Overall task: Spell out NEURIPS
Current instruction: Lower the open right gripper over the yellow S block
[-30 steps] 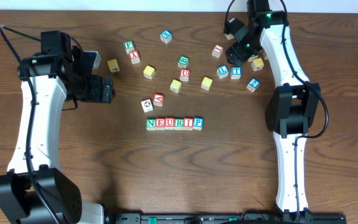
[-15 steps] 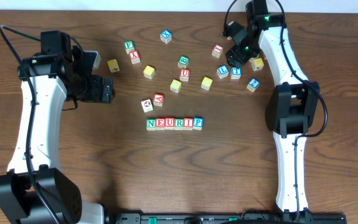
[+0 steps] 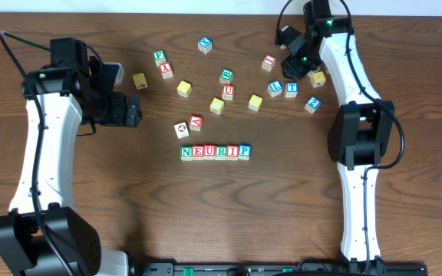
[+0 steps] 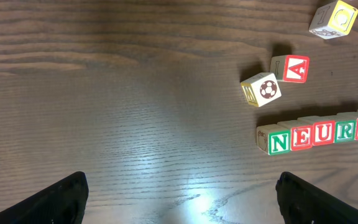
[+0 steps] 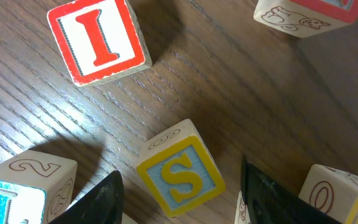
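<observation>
Right gripper (image 5: 180, 190) is hanging released over the S cube (image 5: 178, 168) at the back of the desk (image 3: 129, 207), right of centre. In the right wrist view its fingers (image 5: 104, 199) are straddling the cube. A gap is showing on each side and neither pad is touching it. The S cube is sitting flat on the wood, with a yellow S on blue and a yellow border facing up, turned slightly askew to the fingers. From overhead the right arm is covering it, so I can't pick it out there.

Neighbours in the right wrist view:
- A loose red I cube (image 5: 98, 40) is lying toward the upper left, apart from the S.
- A blue L cube (image 5: 11, 190) is sitting at the lower left edge, just outside one finger.
- An animal-drawing cube (image 5: 303, 15) is poking in at the top right.
- A yellow-edged cube (image 5: 331, 196) is sitting at the lower right, just outside the other finger.

The NEURIP row (image 3: 216, 152) is sitting mid-desk as six cubes touching side by side, running from the green N (image 3: 186, 152) to the blue P (image 3: 244, 151). The S cube is lying well apart from it, toward the back, right of centre.

Left gripper (image 3: 129, 110) is hovering over bare wood on the left side, fingers spread wide and grasping nothing. Its wrist camera is catching the N-to-I stretch of the row at the right edge. Above that, a soccer-ball cube (image 4: 261, 90) is sitting just beside a red A cube (image 4: 291, 68), and a yellow cube (image 4: 333, 17) is showing in the top right corner.
</observation>
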